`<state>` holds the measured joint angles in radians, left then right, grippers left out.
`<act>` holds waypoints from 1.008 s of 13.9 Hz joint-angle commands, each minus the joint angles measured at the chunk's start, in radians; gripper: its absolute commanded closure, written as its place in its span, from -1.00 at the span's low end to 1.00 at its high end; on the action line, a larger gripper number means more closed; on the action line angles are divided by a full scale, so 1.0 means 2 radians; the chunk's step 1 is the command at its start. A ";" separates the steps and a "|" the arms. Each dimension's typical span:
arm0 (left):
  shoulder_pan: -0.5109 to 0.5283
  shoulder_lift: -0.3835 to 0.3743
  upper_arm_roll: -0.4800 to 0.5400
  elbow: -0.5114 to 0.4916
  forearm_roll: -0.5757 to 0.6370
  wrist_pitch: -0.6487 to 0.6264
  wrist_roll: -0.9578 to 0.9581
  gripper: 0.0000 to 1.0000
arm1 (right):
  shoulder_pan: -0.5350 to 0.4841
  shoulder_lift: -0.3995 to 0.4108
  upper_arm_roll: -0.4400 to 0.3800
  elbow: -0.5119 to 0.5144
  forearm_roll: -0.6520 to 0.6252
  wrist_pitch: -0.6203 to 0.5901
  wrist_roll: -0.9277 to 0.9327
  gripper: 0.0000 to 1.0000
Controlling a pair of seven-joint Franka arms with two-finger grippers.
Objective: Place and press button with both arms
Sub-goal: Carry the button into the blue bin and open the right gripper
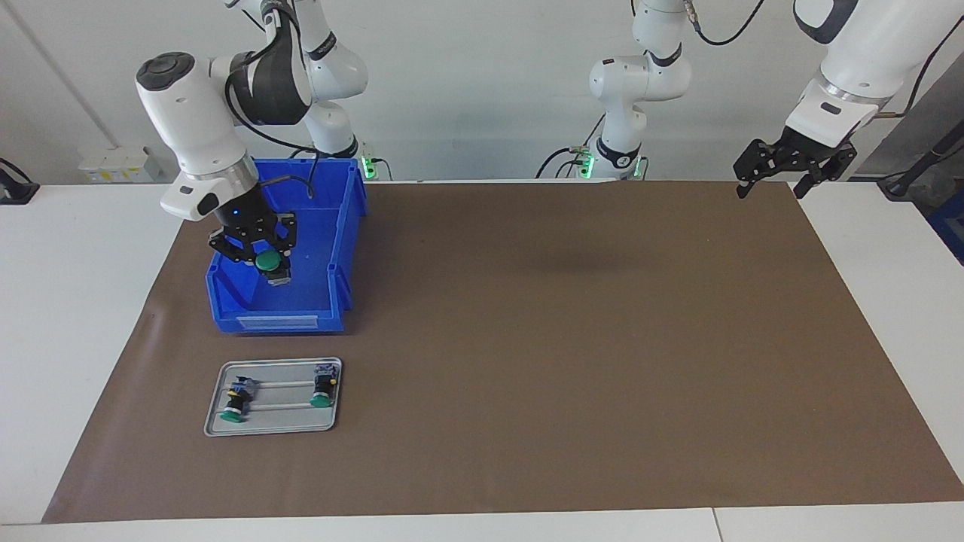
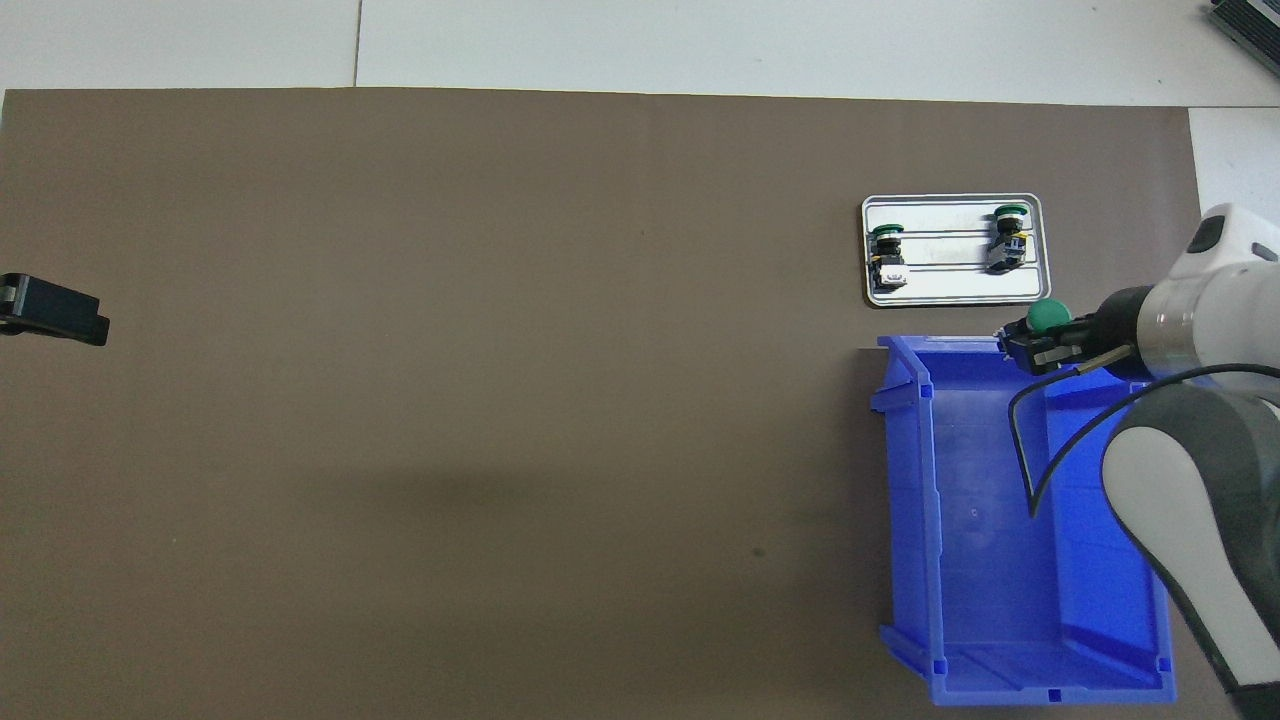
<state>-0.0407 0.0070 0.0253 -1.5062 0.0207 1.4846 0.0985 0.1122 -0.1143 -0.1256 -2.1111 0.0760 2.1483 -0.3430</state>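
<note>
Facing view first: my right claw point(image 1: 269, 265) hangs over the blue bin point(image 1: 343, 248), closed on the button point(image 1: 266, 260), whose green cap faces out toward the camera with the body running back between my fingertips. The metal tray point(image 1: 275, 429) lies on the brown mat point(image 1: 565, 339) just beside the bin's open front, farther from me than the bin, and carries two like buttons point(image 1: 235, 405) point(image 1: 323, 390) lying on its rails. My left claw point(image 1: 779, 177) waits up in the air over the mat's corner at the left arm's end of the surface, its fingers spread and empty.

Overhead view: my right claw point(image 2: 1040, 340) sits over the bin's point(image 2: 905, 480) front rim, the button point(image 2: 1048, 315) showing past that rim toward the tray point(image 2: 950, 297). The button's long axis points from the bin toward the tray, and I judge the carry a short run down into the bin. The right arm is plainly nearer; my left claw point(image 2: 55, 312) is well apart from the bin.
</note>
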 commanded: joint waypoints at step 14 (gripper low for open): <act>0.003 -0.012 -0.004 -0.012 -0.010 0.002 -0.019 -1.00 | -0.041 0.025 0.008 -0.166 0.091 0.184 -0.113 1.00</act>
<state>-0.0342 0.0070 0.0205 -1.5062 0.0093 1.4852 0.0715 0.0331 -0.0608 -0.1184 -2.3985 0.2225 2.4614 -0.5370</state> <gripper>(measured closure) 0.000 0.586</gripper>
